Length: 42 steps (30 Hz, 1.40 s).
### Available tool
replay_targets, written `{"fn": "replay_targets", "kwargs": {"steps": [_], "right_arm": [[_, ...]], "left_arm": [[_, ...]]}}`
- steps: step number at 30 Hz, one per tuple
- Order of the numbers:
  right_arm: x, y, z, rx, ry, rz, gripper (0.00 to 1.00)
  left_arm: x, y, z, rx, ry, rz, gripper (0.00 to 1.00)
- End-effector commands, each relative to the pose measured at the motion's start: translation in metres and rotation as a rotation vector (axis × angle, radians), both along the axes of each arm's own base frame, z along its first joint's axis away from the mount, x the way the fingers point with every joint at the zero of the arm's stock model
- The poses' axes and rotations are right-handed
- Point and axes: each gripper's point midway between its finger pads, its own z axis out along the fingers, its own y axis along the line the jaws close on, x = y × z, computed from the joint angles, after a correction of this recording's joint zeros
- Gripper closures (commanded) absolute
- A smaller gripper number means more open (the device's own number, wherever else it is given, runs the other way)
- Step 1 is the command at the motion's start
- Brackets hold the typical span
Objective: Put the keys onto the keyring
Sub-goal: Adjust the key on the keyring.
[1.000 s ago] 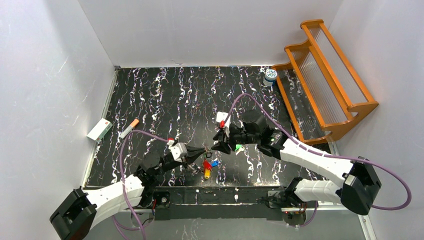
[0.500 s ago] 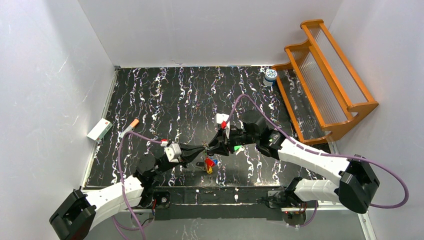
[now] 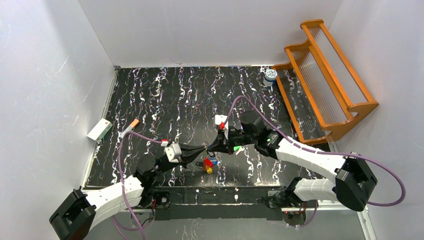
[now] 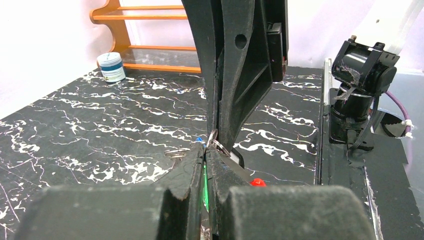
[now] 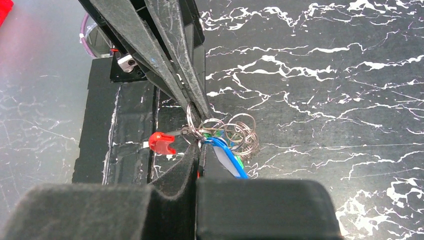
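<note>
Both grippers meet tip to tip near the table's front middle. My left gripper is shut on the keyring, a thin wire loop at its tips, and a green sliver shows between its fingers. From the opposite side my right gripper is shut on the same tangle of wire loops. The keys dangle below: a red head, a blue one and a yellow one. What lies between the right pads is the wire of the loops.
An orange wooden rack stands at the back right, with a white-and-blue jar beside it. A white box and an orange-tipped pen lie at the left edge. The arm bases line the near edge.
My left gripper held the ring and keys in place by the right gripper. The right gripper closed from half open to shut on the ring cluster.
</note>
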Motion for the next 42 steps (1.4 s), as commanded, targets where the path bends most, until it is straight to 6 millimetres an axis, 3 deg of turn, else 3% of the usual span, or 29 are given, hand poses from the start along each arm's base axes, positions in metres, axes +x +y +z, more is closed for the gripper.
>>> {"fn": "replay_targets", "kwargs": {"steps": [1, 9, 18, 23, 26, 30, 37, 42], "right_arm": [[0.004, -0.004, -0.01, -0.022, -0.015, -0.024, 0.99], [0.008, -0.003, -0.025, -0.064, 0.01, -0.031, 0.99], [0.015, 0.007, -0.028, -0.083, 0.034, -0.031, 0.98], [0.019, 0.007, -0.027, -0.091, 0.028, -0.049, 0.8], [0.023, 0.003, -0.024, -0.088, -0.005, -0.076, 0.63], [0.027, -0.005, -0.018, -0.065, -0.075, -0.116, 0.5], [0.024, -0.016, 0.01, 0.061, -0.2, -0.132, 0.42], [0.015, -0.011, 0.025, 0.129, -0.202, -0.084, 0.46]], "left_arm": [[-0.002, 0.004, 0.023, -0.074, -0.065, 0.014, 1.0], [-0.004, 0.004, 0.027, -0.084, -0.076, 0.005, 1.0], [-0.005, 0.003, 0.026, -0.083, -0.074, -0.005, 1.0], [-0.005, 0.003, 0.026, -0.083, -0.074, -0.007, 1.0], [-0.005, 0.003, 0.026, -0.083, -0.073, -0.008, 1.0], [-0.005, 0.003, 0.025, -0.079, -0.073, -0.007, 1.0], [-0.006, 0.002, 0.024, -0.074, -0.073, -0.015, 1.0], [-0.008, 0.001, 0.022, -0.069, -0.072, -0.025, 1.0]]}}
